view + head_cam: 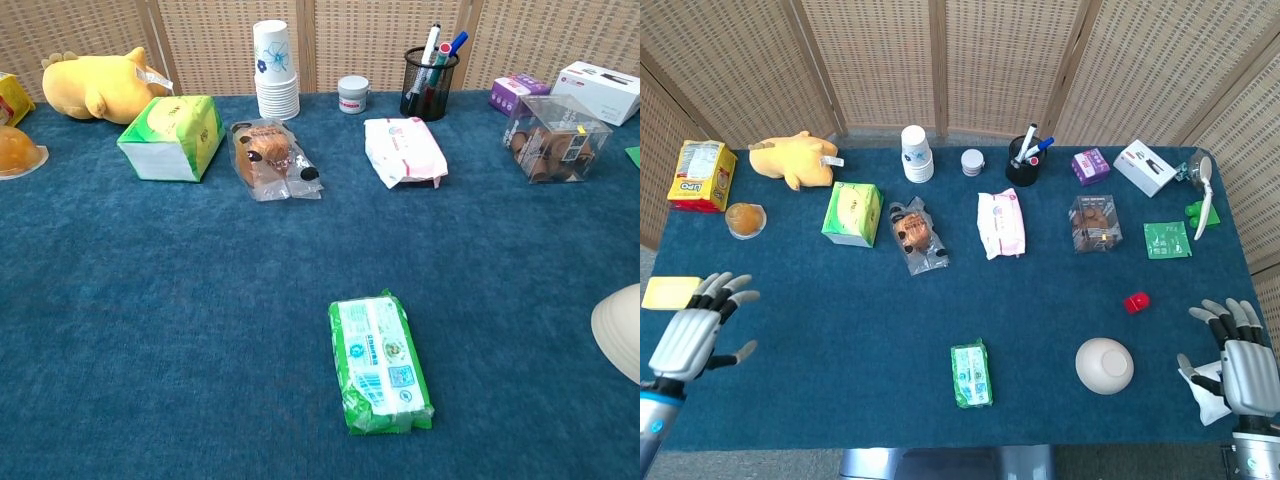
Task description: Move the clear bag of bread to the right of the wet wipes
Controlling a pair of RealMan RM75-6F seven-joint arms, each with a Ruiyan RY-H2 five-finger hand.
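The clear bag of bread (917, 234) lies on the blue table top, left of centre and towards the back; the chest view shows the same bag (272, 158) beside a green box. The green pack of wet wipes (971, 373) lies flat near the front middle, and the chest view shows this pack (380, 362) close up. My left hand (698, 335) hovers at the front left edge, fingers spread, holding nothing, far from the bag. At the front right corner, my right hand (1238, 362) is also spread and empty. Neither hand shows in the chest view.
A white-and-pink soft pack (1000, 222) lies right of the bread bag, and a green tissue box (852, 212) stands to the bag's left. A white bowl (1104, 365) sits upside down right of the wipes, with a small red block (1136, 301) behind it. Cups, a pen holder and boxes line the back.
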